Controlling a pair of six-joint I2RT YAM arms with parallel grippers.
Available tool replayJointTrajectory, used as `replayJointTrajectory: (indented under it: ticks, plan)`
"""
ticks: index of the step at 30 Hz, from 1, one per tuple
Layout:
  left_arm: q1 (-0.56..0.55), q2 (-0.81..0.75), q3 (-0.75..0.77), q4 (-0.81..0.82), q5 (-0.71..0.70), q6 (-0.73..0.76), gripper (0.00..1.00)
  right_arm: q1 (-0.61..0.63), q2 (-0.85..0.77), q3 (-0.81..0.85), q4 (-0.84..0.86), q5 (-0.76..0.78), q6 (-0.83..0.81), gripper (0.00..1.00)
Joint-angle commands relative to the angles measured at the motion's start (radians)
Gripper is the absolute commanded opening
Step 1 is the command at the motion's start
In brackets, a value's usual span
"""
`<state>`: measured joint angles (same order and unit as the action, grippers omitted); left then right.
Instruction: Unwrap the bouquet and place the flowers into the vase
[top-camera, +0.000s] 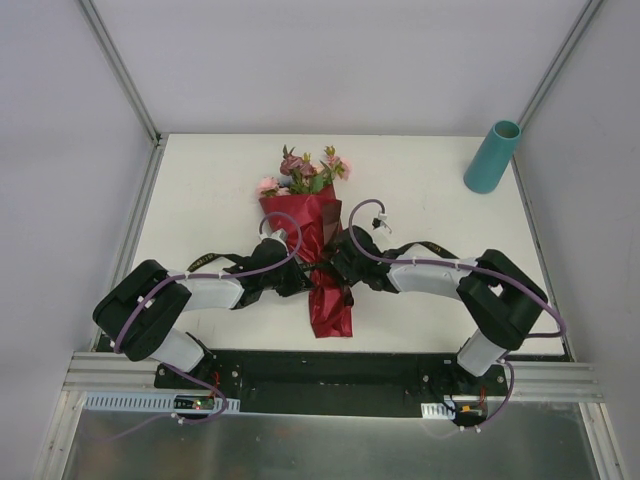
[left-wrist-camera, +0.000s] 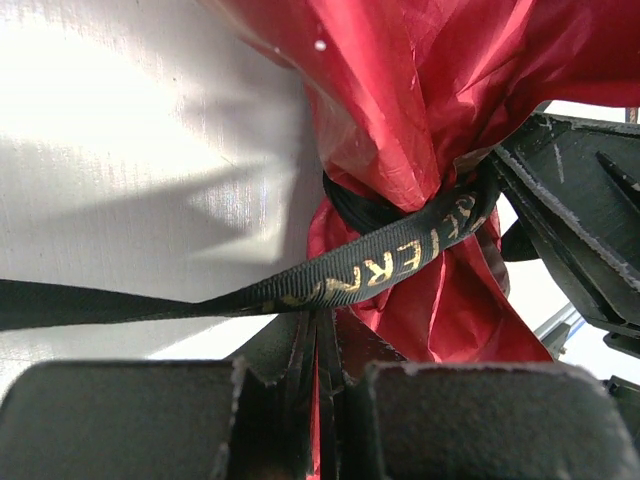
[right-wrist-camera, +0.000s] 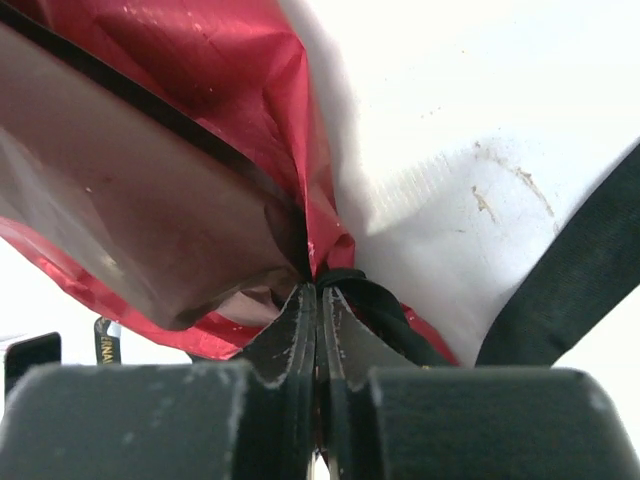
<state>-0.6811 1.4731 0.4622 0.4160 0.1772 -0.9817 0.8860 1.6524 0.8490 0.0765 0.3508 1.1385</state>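
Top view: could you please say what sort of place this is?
Probably a robot test cell: white table walled by plain panels, left arm and right arm bolted to a rail at its near edge, bouquet and vase as props.

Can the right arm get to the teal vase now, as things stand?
Probably not yet. The way to the vase looks free, but the right hand is shut on the bouquet at its ribbon.

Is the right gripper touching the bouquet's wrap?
Touching. The right wrist view shows the right gripper shut, its tips pinching the red wrap.
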Motion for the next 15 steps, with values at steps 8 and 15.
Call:
replayJointTrajectory:
  ticks: [8,15]
  plan:
    - [-0.006,0.015,-0.007,-0.016,-0.021,-0.008,0.0,-0.045,-0.2,-0.129,0.308,-0.085,-0.164,0.0]
    - [-0.006,0.032,0.004,-0.019,-0.012,-0.006,0.0,-0.053,-0.209,-0.209,0.509,-0.188,-0.192,0.0]
